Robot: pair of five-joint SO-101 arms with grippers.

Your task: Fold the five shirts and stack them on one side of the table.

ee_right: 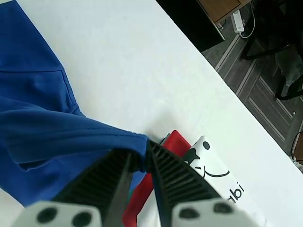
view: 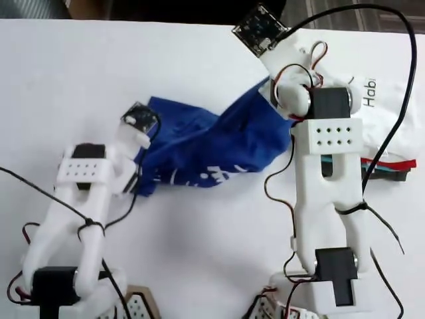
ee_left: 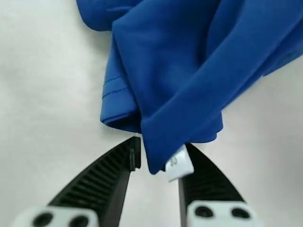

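Observation:
A blue shirt (view: pixel 212 146) lies crumpled across the middle of the white table (view: pixel 199 252). Its right end is raised off the surface, pinched by my right gripper (view: pixel 282 100), which is shut on a fold of the blue shirt (ee_right: pixel 42 132) in the right wrist view (ee_right: pixel 141 158). My left gripper (view: pixel 138 136) sits at the shirt's left end. Its fingers are open, and a corner of the blue shirt (ee_left: pixel 189 71) with a small white label (ee_left: pixel 179 164) hangs between them (ee_left: pixel 161 153).
A pile of folded shirts (view: pixel 392 159) lies at the right side under the right arm: a white printed one (ee_right: pixel 213 170) over a red one (ee_right: pixel 165 156). The table's far edge (ee_right: pixel 189 42) drops to the floor. Cables trail from both arms.

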